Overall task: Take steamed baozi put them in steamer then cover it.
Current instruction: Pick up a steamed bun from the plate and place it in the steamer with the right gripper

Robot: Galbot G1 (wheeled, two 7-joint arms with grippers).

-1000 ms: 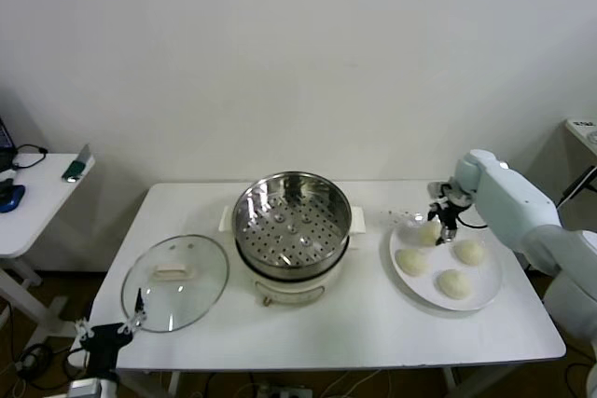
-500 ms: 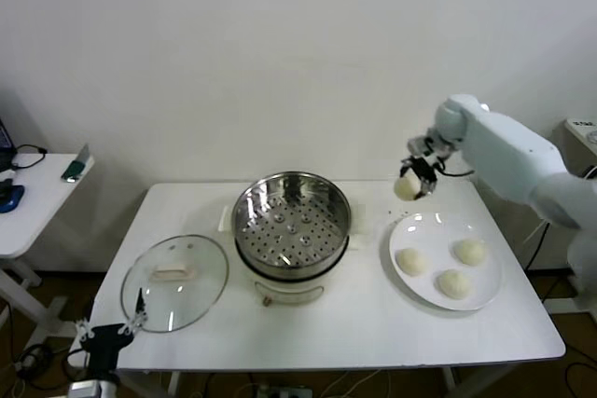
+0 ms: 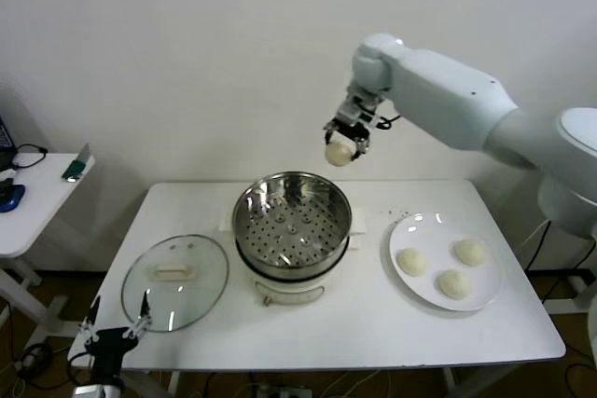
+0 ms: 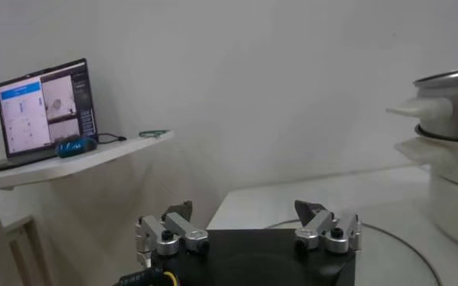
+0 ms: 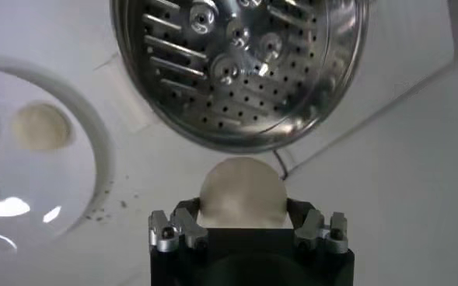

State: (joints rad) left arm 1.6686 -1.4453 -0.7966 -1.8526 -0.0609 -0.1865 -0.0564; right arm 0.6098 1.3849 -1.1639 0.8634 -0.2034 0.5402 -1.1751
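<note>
The right gripper clamps one baozi high above the steamer, toward its 1 o'clock rim; it should centre over the perforated floor, lower, then release gently.

The steamer is made of shiny polished metal, its floor perforated and brightly mirrored, and is set on a smooth white plastic base. The cover is formed of clear glossy glass, edged with a metal rim and fitted with a white plastic handle. The baozi clamped in the right hand is seen as smooth, matt dough. A glossy white plate and a matt white table are shown.
</note>
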